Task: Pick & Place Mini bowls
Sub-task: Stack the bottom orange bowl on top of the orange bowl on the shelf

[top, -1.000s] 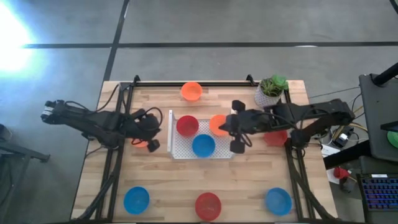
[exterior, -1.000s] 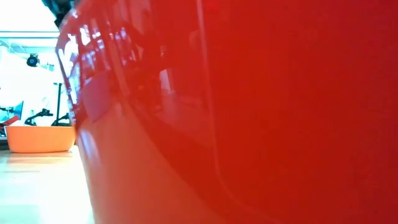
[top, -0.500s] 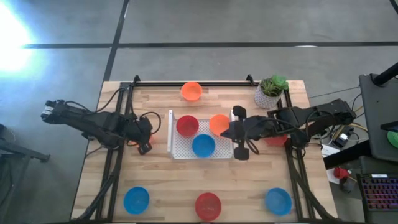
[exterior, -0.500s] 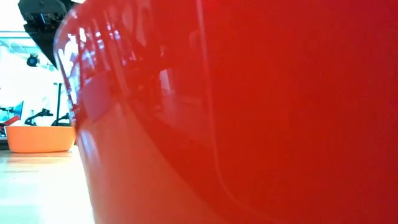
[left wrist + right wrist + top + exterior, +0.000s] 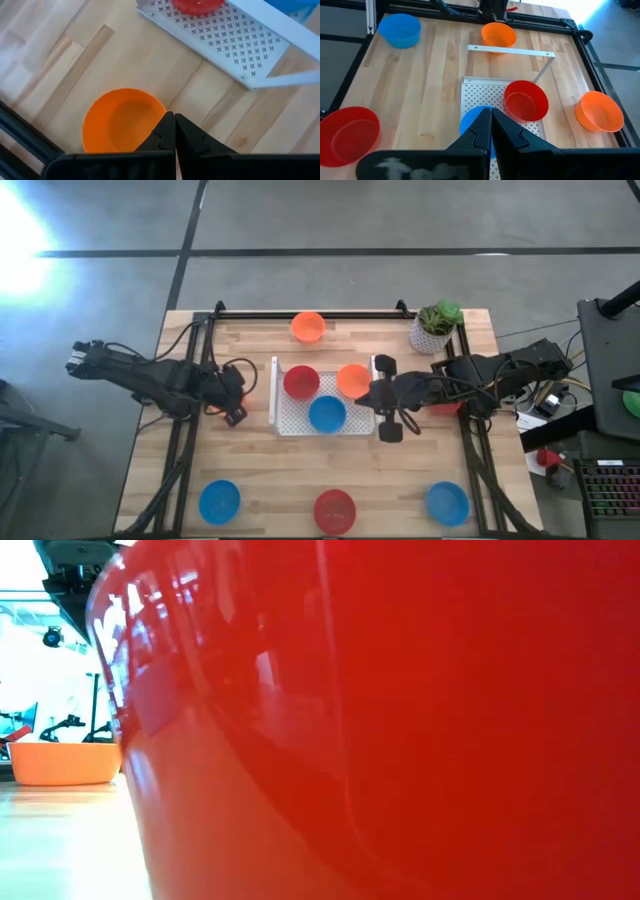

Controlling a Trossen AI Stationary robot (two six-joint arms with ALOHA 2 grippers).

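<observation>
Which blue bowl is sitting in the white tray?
The blue bowl on the white perforated tray, beside a red bowl; the other two blue bowls sit along the table's front edge.

You see light wood table (image 5: 330,460), plank grain pale tan. White tray (image 5: 350,423), pierced with small cross-shaped holes (pattern clearest in left wrist view). On tray: red bowl (image 5: 300,383), orange bowl (image 5: 351,379), blue bowl (image 5: 326,414). Orange bowl at far edge (image 5: 307,327). Near edge: blue bowl on left (image 5: 219,502), red bowl in middle (image 5: 334,509), blue bowl on right (image 5: 447,502). Green plant (image 5: 440,315), white pot (image 5: 428,337). Both arms black. Floor (image 5: 400,220) grey, dark lines. Low view filled with glossy red.
</observation>
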